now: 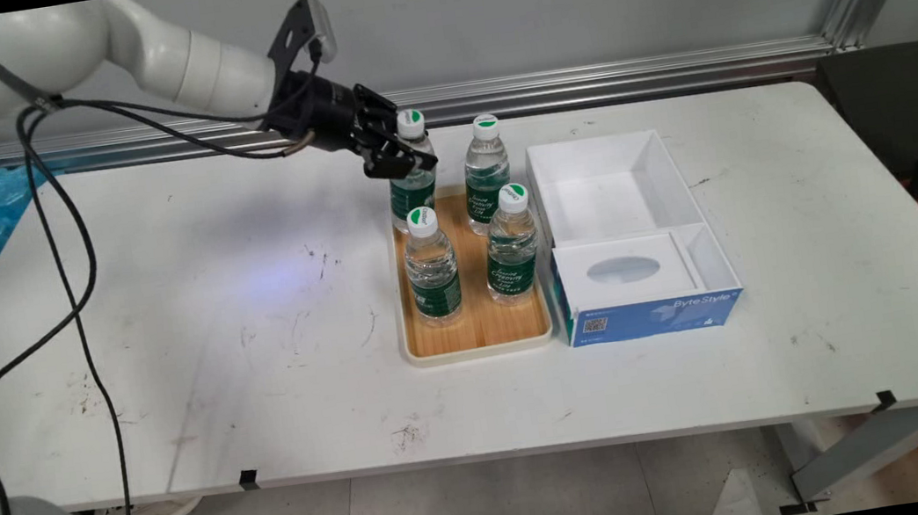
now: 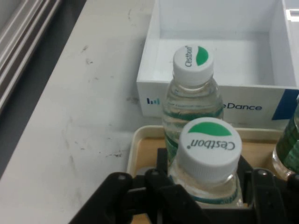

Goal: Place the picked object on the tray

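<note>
white table (image 1: 257, 337); wooden tray (image 1: 482, 334), white box (image 1: 626, 182) side by side

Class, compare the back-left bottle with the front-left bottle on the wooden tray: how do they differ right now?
The back-left bottle sits between the hand's fingers; the front-left bottle stands free. The back-left one is farther from the camera, partly hidden. Both are upright, white-capped and green-labelled.

The gripper (image 1: 402, 159) clasps a clear, green-labelled water bottle (image 1: 412, 177) — white-capped, upright — at the wooden tray's (image 1: 481, 325) far-left corner.
</note>
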Robot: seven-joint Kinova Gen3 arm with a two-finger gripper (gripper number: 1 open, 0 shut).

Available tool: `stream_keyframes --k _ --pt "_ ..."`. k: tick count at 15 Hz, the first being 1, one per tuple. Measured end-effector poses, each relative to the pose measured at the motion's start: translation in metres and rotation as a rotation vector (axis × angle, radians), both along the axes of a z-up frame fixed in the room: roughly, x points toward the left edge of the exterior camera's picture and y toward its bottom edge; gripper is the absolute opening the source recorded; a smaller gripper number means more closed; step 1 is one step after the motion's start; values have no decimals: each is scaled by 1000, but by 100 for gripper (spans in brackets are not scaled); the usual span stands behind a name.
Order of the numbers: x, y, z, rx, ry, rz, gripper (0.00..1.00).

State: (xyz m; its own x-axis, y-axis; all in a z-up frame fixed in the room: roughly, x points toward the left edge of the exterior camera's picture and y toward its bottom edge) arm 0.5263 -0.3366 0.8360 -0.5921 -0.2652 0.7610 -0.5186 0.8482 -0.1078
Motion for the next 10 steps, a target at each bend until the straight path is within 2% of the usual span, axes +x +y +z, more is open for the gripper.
stream_keyframes --k 10 --pt "-5 -2 -29 -1 19 -28 0"
